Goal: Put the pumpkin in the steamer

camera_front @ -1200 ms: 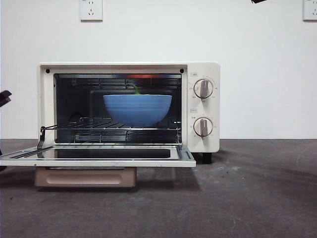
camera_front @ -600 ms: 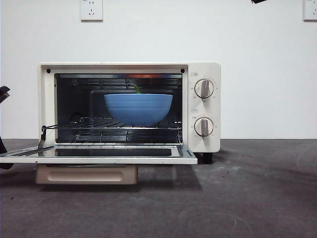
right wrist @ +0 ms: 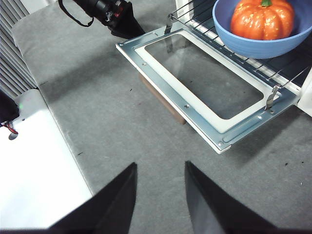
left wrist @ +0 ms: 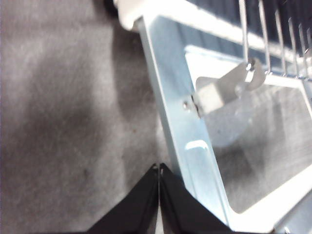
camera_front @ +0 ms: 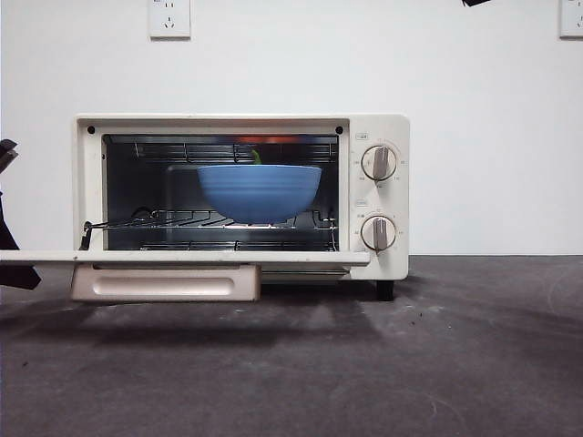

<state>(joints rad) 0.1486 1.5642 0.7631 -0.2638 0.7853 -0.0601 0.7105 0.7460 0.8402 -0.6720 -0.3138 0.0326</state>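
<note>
Now | left end effector (left wrist: 158,170) clenched beside steamer door (left wrist: 187,131) | right end effector (right wrist: 160,168) released above bench (right wrist: 122,122) | pumpkin (right wrist: 262,18) in bowl (right wrist: 253,44).

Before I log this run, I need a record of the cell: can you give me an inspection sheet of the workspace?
Surface: dark grey table, scuffed, a few specks.
Job's things: pumpkin sits in a blue bowl on the wire rack inside the steamer; its door hangs open, about level.
Clutter: nothing seen.
End effectors: left end effector shut, at the door's outer corner; right end effector open, empty, above the table and back from the door.
Cables: black cable looped on the left arm.
Surroundings: white wall, two wall sockets.
</note>
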